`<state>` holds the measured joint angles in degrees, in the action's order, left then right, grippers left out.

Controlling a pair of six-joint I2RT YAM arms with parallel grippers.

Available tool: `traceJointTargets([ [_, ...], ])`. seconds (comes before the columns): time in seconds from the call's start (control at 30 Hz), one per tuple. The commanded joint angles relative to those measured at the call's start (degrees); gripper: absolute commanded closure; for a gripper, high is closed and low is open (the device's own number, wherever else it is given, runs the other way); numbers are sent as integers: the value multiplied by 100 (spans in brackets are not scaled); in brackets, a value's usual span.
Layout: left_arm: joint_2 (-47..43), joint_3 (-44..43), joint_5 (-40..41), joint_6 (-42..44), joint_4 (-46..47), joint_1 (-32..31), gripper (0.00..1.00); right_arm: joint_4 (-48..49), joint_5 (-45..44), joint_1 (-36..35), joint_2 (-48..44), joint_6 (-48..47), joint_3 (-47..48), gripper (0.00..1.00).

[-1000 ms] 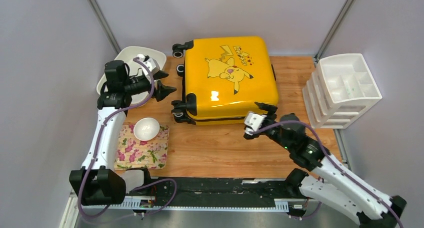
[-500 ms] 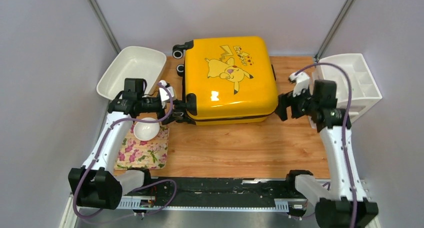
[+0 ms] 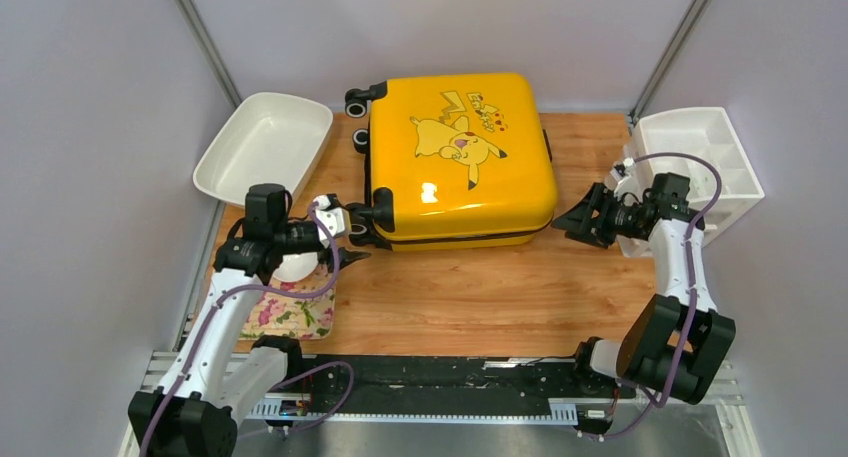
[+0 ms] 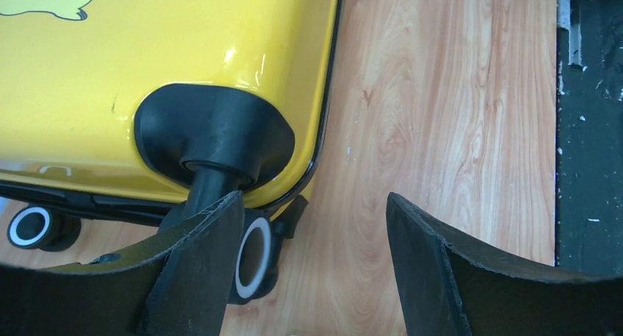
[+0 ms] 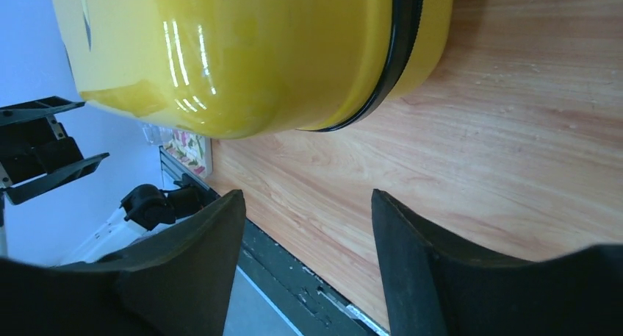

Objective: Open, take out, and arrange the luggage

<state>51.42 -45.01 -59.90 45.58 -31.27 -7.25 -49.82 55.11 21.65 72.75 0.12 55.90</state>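
The luggage (image 3: 455, 157) is a yellow hard-shell suitcase with a cartoon print, lying flat and closed at the back of the wooden table. My left gripper (image 3: 355, 249) is open at its front-left corner. In the left wrist view the luggage (image 4: 147, 56) fills the top left, and the left gripper (image 4: 314, 198) has one finger beside a black wheel (image 4: 253, 259), with only bare wood between the jaws. My right gripper (image 3: 565, 222) is open, low beside the front-right corner. In the right wrist view the right gripper (image 5: 306, 194) holds nothing, and the black zipper trim (image 5: 400, 49) runs round the shell (image 5: 257, 56).
A white tray (image 3: 300, 104) sits at the back left. A white bowl (image 3: 290, 269) on a floral mat (image 3: 290, 312) lies partly under my left arm. A white drawer organiser (image 3: 700, 167) stands at the right edge. A black rail (image 3: 450, 377) runs along the near edge.
My left gripper came down from beside the tray to the suitcase's front-left wheels. My right arm swung from the suitcase's front edge out to its right side and lowered.
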Motion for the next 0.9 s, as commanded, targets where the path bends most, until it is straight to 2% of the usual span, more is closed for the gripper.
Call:
traceJointTargets([
  [0.0,-44,2,-268,48,77,-22,23,886,63,-55,-42,358,-62,41],
  [0.07,43,-77,-425,404,-395,-92,30,739,-70,-125,-103,86,-79,50],
  [0.1,52,-86,-322,503,-554,-371,33,720,-471,-213,-147,15,-88,53],
  [0.17,-113,185,-76,696,-565,-671,41,929,-852,-249,-244,-161,-342,56],
  [0.2,-254,369,195,715,-391,-847,43,974,-1114,-240,-209,-127,-447,60],
  [0.23,-403,806,363,706,177,-1145,45,931,-1247,-249,-26,-65,-466,61],
  [0.27,-735,1036,504,637,530,-1304,52,817,-1309,-240,115,-56,-457,63],
  [0.33,-1010,1624,847,645,1477,-1672,58,624,-1363,-258,536,-56,-370,65],
  [0.37,-1141,1749,961,775,1657,-1814,61,684,-1345,-258,651,118,-334,66],
  [0.57,-1037,2180,1270,1549,1992,-2508,63,1920,-1503,-609,951,926,-597,68],
  [0.63,-1037,2392,1323,1550,2272,-2580,64,2387,-1303,-706,1047,1322,-764,71],
  [0.67,-1003,2427,1358,1550,2326,-2624,64,2964,-1188,-723,1074,1524,-878,74],
  [0.7,-985,2445,1410,1507,2370,-2694,64,3257,-961,-750,1101,1891,-1070,80],
  [0.77,-950,2454,1472,1436,2432,-2747,64,4063,-636,-759,1136,2158,-1274,83],
  [0.87,-932,2471,1569,1366,2476,-2782,64,4768,-231,-759,1110,2649,-1502,85],
])
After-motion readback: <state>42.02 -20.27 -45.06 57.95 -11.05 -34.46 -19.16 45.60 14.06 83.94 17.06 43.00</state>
